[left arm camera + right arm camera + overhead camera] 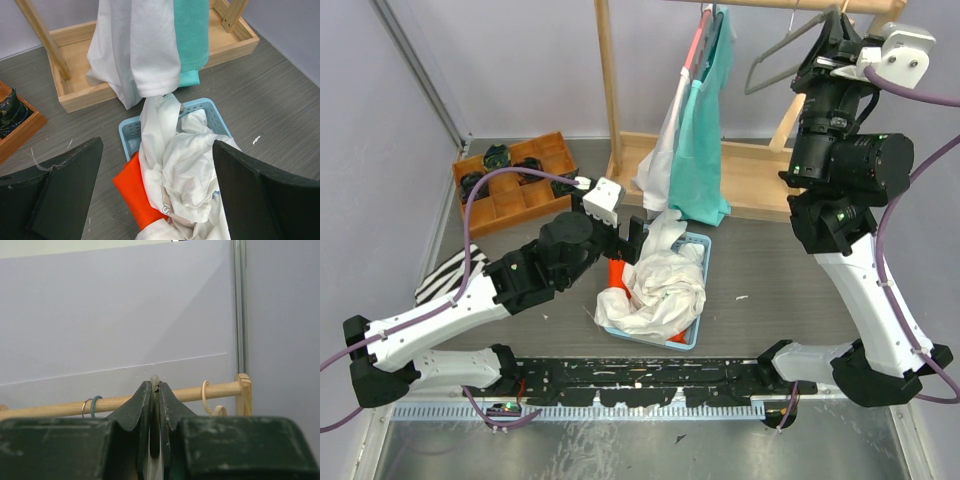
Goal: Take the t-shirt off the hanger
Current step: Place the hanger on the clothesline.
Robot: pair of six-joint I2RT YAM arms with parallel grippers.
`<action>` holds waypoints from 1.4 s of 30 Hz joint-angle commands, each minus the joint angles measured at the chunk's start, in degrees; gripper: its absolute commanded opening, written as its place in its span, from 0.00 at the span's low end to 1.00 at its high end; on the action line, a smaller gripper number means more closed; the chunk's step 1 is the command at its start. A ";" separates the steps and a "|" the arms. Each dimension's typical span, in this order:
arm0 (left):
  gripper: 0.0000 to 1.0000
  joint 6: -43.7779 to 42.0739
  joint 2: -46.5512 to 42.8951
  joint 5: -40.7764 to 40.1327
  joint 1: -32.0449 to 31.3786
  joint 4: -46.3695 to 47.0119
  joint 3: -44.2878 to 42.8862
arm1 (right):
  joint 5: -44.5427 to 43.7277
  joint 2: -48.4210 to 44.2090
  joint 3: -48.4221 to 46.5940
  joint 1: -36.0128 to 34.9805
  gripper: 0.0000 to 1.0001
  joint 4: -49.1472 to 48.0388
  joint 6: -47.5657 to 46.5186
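Below the left gripper (157,145), whose fingers stand wide apart and hold nothing, the white t-shirt (185,170) lies crumpled in the one blue basket (131,131). Its long axis runs from the rack end toward the arms' bases, and one orange cloth (135,192) lies partly under the t-shirt. Up by the rail (50,409), the right gripper (827,38) is pinched closed on the single grey hanger (775,48), which is bare and slants down to the left. Only the right wrist view shows three rings on the rail; only the top view shows the hanger's frame. Two garments, one teal (705,150) and one white (658,160), hang from the rail.
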State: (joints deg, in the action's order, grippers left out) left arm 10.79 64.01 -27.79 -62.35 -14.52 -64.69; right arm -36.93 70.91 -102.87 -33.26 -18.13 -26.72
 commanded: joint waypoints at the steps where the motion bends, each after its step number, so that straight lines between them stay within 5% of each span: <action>1: 0.98 0.57 -0.61 -0.77 0.16 -0.79 -0.77 | 0.51 0.16 -1.39 0.21 0.01 -6.57 -2.30; 27: 0.98 -0.01 -0.71 -1.26 0.19 -0.69 -0.76 | 4.16 6.75 -3.88 10.48 0.00 -5.98 3.31; 42: 0.98 -0.02 -1.48 -1.47 0.20 -0.49 -0.01 | 6.33 3.93 3.89 13.71 0.01 -2.53 9.50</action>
State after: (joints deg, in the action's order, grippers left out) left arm 10.76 63.88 -28.18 -62.35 -15.51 -64.69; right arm -32.53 77.56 -100.42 -19.77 -20.49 -19.75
